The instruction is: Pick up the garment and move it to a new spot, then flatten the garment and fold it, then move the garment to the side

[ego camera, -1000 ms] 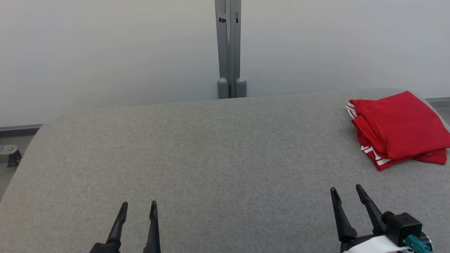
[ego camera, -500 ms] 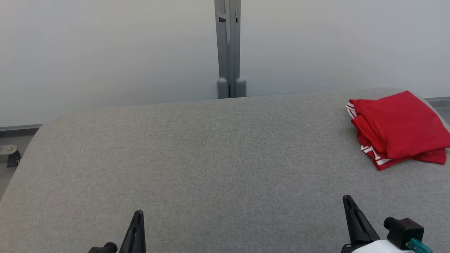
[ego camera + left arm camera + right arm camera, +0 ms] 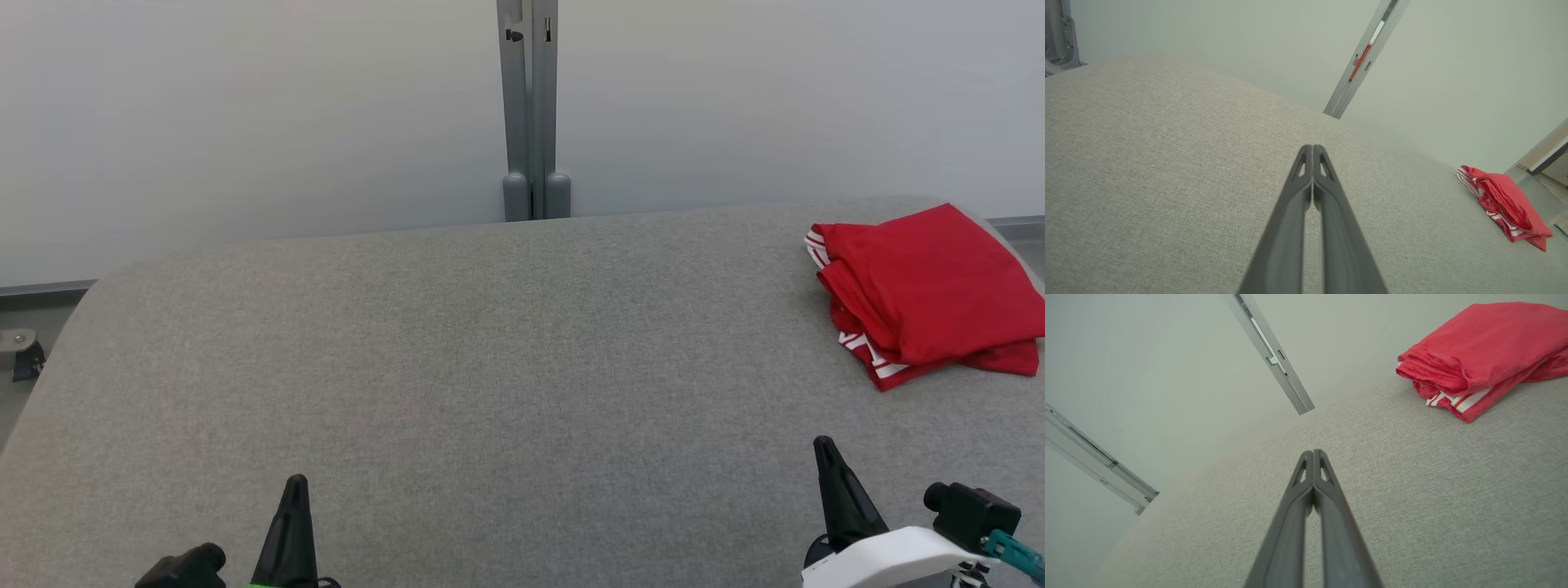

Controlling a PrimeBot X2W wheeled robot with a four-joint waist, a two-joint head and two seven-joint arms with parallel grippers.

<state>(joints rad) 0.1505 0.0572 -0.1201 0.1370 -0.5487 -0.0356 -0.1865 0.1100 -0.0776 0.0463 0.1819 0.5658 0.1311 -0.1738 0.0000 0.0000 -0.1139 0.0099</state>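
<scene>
Folded red garment [image 3: 927, 290] on tabletop [image 3: 490, 367], well beyond right pincer [image 3: 824, 449]; left pincer [image 3: 295, 483] farther off; both pressed together.

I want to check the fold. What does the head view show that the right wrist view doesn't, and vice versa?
Head view: the left tool, shut, at lower left, and the red garment seen from above. Right wrist view: the garment's stacked folded edges and white stripes side-on, and a second grey rail at left. Both: the garment lying apart from the shut right tool, the grey surface, the upright grey post.
</scene>
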